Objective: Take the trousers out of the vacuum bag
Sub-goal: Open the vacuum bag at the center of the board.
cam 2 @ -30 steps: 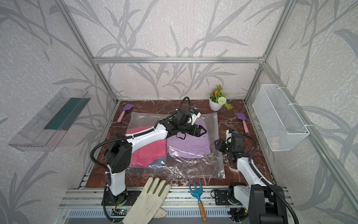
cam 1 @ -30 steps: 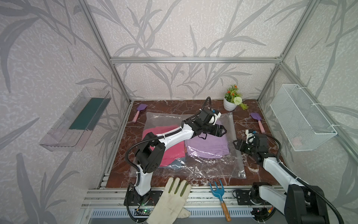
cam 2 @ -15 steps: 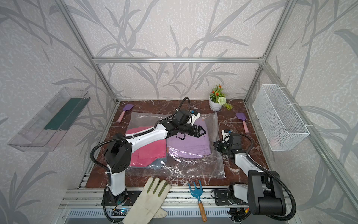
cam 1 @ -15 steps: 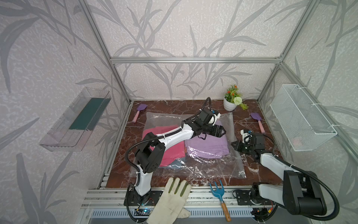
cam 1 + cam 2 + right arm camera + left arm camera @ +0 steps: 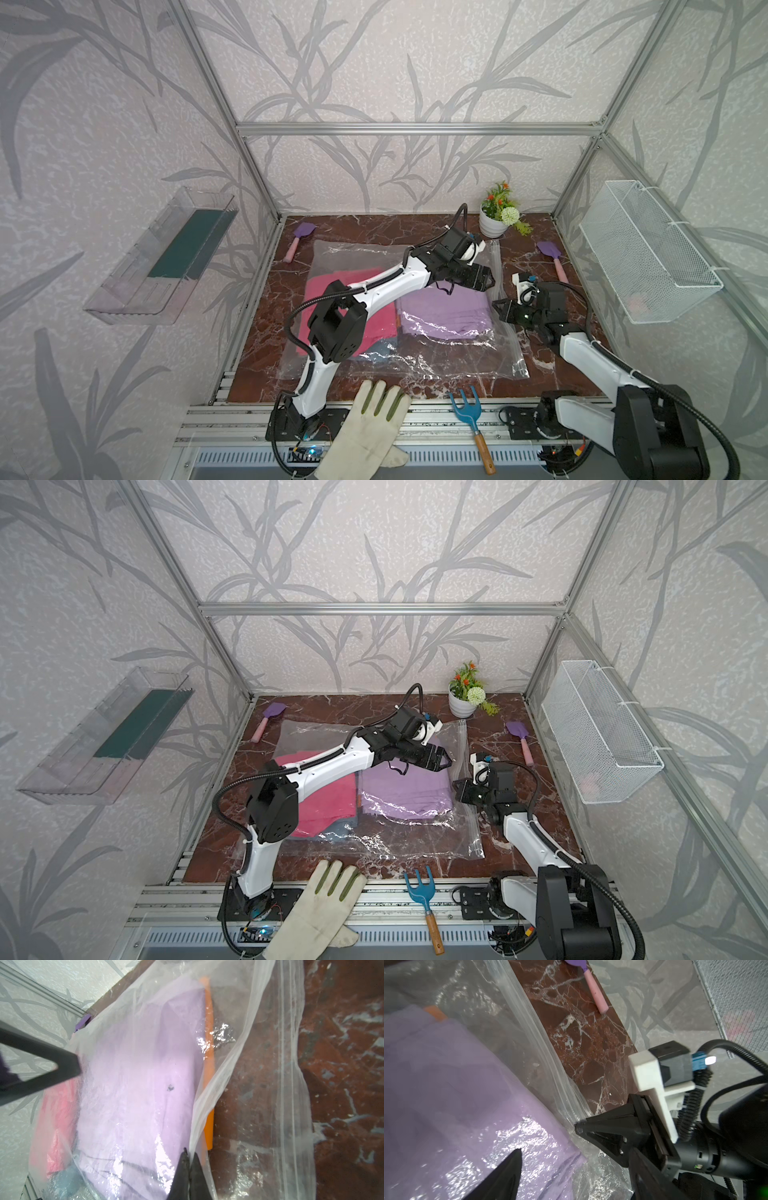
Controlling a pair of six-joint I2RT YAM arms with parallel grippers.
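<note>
At the bench's [image 5: 266, 332] near edge lay a glove [image 5: 365, 432] and a blue fork [image 5: 467, 409], just before the bag [image 5: 457, 361], which lay flat mid-bench with the trousers inside: lilac [image 5: 444, 311] over orange [image 5: 208, 1064], pink [image 5: 374, 324] over denim [image 5: 380, 348], the left arm [image 5: 386, 286] crossing above the pink. The right pincer [image 5: 188, 1155] was clamped together on the bag's upper film by the zip strip [image 5: 542, 1043], and the left pincer [image 5: 484, 280] hung with jaws apart over the lilac pair. Beyond stood a plant pot [image 5: 490, 226] and two purple spades [image 5: 303, 230].
</note>
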